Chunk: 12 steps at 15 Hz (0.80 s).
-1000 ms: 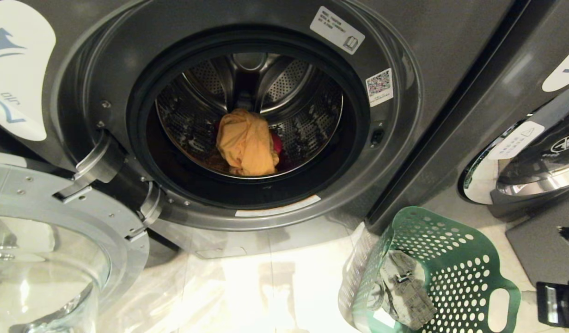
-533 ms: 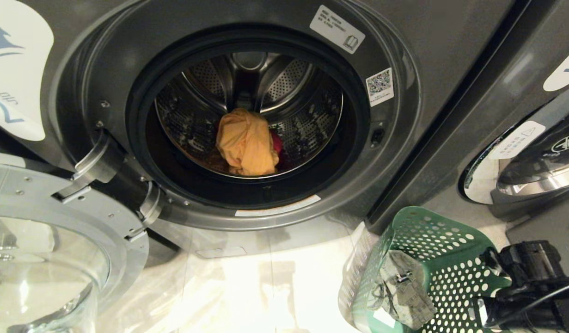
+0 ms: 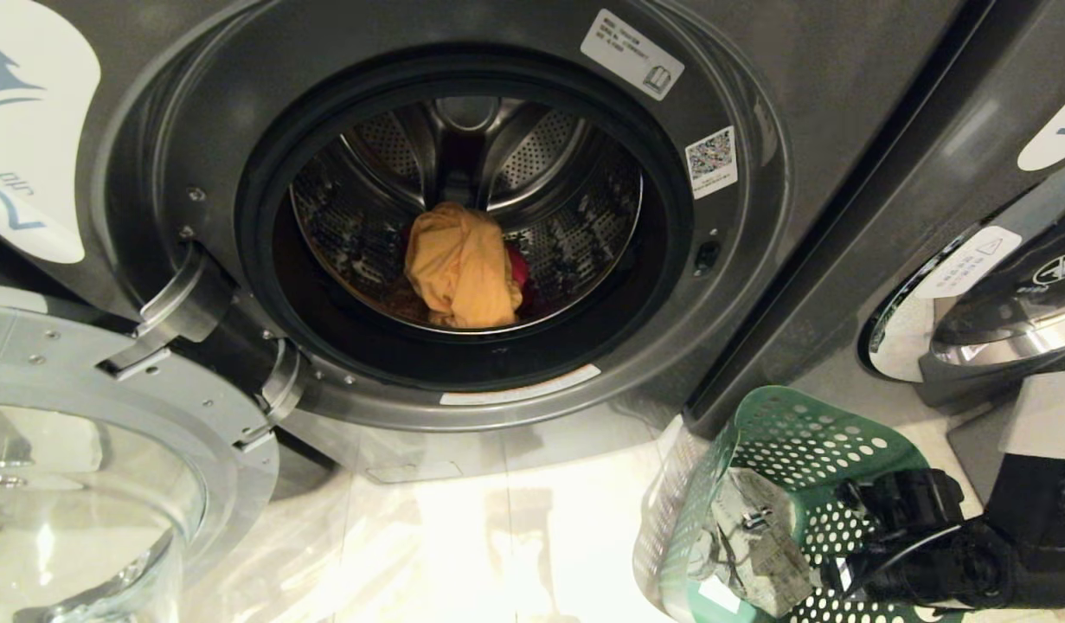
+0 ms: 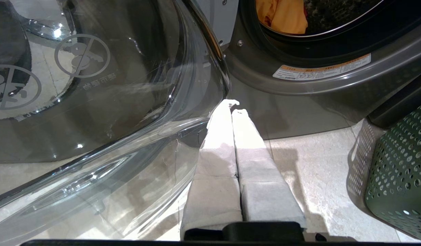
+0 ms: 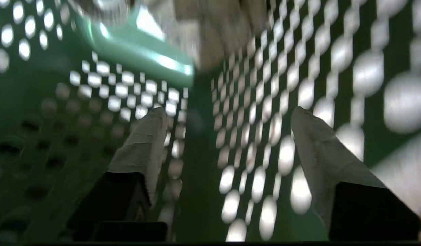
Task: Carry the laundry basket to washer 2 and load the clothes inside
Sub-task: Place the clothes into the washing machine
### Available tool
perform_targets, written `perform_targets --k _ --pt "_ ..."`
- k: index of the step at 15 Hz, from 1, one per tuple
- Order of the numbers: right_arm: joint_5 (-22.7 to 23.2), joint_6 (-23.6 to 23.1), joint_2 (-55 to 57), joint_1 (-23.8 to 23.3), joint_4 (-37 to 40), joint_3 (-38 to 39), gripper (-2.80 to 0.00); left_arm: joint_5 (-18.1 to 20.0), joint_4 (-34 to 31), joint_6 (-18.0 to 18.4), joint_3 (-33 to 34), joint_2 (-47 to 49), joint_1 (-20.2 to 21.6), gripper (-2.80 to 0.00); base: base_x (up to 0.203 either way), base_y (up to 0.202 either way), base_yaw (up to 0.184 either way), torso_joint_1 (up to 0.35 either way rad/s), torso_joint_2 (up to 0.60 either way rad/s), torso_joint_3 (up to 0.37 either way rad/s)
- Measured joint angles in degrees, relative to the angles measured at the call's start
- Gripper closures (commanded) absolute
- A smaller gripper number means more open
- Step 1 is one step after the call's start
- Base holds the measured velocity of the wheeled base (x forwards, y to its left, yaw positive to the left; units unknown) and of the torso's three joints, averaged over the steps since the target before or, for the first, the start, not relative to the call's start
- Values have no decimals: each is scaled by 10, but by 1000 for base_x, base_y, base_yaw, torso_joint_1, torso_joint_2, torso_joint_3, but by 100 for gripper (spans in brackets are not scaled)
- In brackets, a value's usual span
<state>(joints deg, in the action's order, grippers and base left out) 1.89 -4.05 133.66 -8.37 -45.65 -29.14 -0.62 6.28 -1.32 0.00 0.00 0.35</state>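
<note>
Washer 2 (image 3: 463, 216) stands with its glass door (image 3: 73, 484) swung wide to the left of the opening. Inside the drum, the yellow-orange garment (image 3: 461, 266) lies bunched at the bottom, with a sliver of the magenta-pink garment (image 3: 518, 266) showing just behind it.

The laundry basket (image 3: 792, 450) sits on the floor below and to the right of the washer's opening. A crumpled grey-patterned piece of cloth (image 3: 757, 541) remains in it.

The right gripper (image 5: 227, 143) is inside the basket, its taped fingers (image 5: 145, 143) spread wide and holding nothing, pointed at the perforated wall. The left gripper (image 4: 234, 106) hangs just before the washer's lower front, beside the door's edge, fingers pressed together and empty.

Handling judgement: the cloth looks light, soft and limp; it will sag and trail once lifted. A pinch on a raised fold near its middle appears best. The basket is light, stiff plastic and may slide or tip if nudged.

Difference from a second ago: the right arm, then barely visible at the far edge right of the washer, has come across and down into the basket, and its fingers have opened. Washer, garments and basket are unchanged.
</note>
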Motion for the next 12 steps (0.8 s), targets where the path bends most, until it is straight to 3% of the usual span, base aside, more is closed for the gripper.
perform_targets --k 3,5,8,12 --pt "102 -106 78 -54 -7 -80 -280 0 0 0 0 0 0 0 0 0 0 0 0 0" --pt "138 -167 121 -72 -7 -129 -280 0 0 0 0 0 0 0 0 0 0 0 0 0" --pt "170 -187 161 -75 -7 -177 -280 0 0 0 0 0 0 0 0 0 0 0 0 0" --pt "172 -188 185 -46 -6 -206 -280 0 0 0 0 0 0 0 0 0 0 0 0 0"
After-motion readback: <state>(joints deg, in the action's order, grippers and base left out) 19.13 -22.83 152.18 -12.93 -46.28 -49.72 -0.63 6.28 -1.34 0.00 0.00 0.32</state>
